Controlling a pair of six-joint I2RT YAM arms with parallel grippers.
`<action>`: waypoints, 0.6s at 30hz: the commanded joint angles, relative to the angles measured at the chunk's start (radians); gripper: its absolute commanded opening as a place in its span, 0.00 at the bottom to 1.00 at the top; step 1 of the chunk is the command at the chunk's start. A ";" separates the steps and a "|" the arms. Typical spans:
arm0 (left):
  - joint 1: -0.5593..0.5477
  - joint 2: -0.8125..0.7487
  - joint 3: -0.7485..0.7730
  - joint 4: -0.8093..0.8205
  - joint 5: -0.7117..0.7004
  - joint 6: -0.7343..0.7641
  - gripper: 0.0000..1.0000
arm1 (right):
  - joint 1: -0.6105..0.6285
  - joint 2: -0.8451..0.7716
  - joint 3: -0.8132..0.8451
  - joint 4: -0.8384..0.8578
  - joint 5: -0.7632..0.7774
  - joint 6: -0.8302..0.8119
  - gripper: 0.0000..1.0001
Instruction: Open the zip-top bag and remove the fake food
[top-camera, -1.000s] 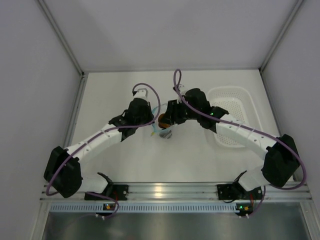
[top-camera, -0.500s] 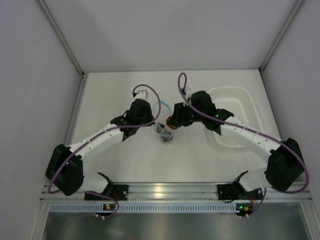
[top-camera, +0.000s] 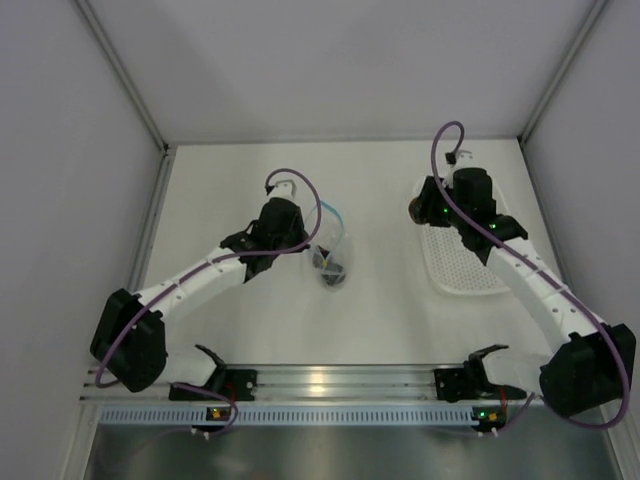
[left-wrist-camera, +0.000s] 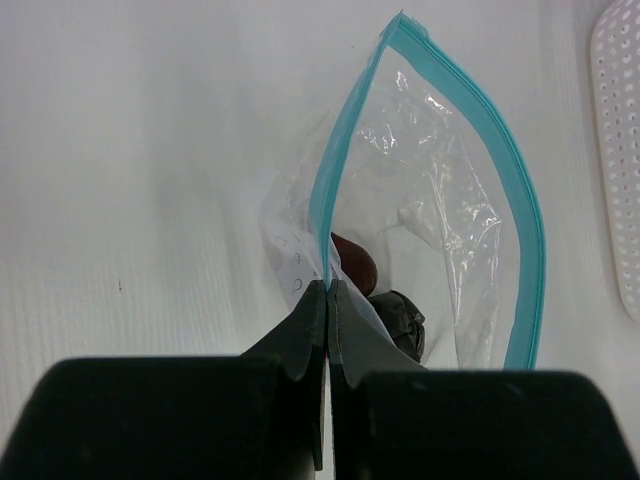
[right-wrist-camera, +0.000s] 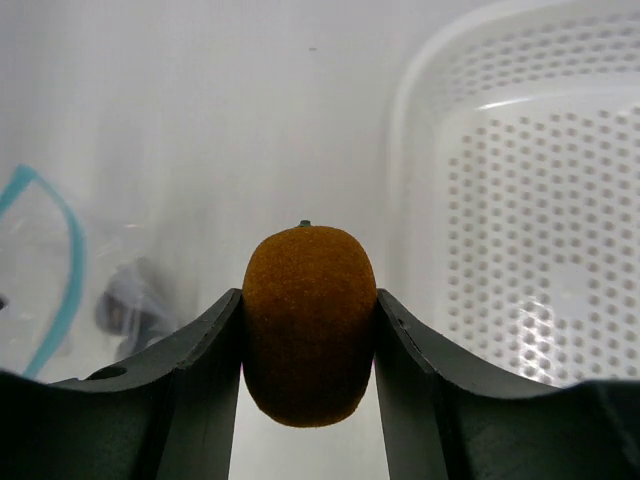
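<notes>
Swung off to the right since a second ago, away from the bag's mouth and over to the basket: right arm (top-camera: 520, 270), right jaws part-spread and pinching the rounded orange toy piece (right-wrist-camera: 308, 335) by its two sides. Orange toy piece held up off the white counter (left-wrist-camera: 150, 150), just beside the left rim of the white perforated plastic basket (right-wrist-camera: 520, 200), not inside it from the wrist view.

Unmoved over that second: left arm (top-camera: 200, 275), left jaws pressed together on the near lip of the small clear crinkly zip-top bag (left-wrist-camera: 430, 200), right at its light blue zip strip (left-wrist-camera: 500, 150). Mouth of the bag gaping, the two blue edges bowed apart into a loop and meeting in a point at the far end.

Inside the bag, low down near the pinched lip: rounded dark maroon-brown toy piece (left-wrist-camera: 355, 268), and touching it on the right, a dark purple-black toy piece (left-wrist-camera: 400, 318).

Zip-top bag on the counter between the two arms, well apart from the basket on the right.
</notes>
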 joint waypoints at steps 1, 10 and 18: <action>0.003 -0.056 0.007 0.010 0.020 -0.006 0.00 | -0.071 0.012 -0.014 -0.055 0.199 -0.041 0.31; 0.005 -0.082 0.021 -0.001 0.060 -0.008 0.00 | -0.136 0.144 -0.031 -0.052 0.417 -0.024 0.40; 0.005 -0.100 0.027 -0.021 0.047 -0.023 0.00 | -0.141 0.194 -0.027 -0.046 0.412 -0.013 0.63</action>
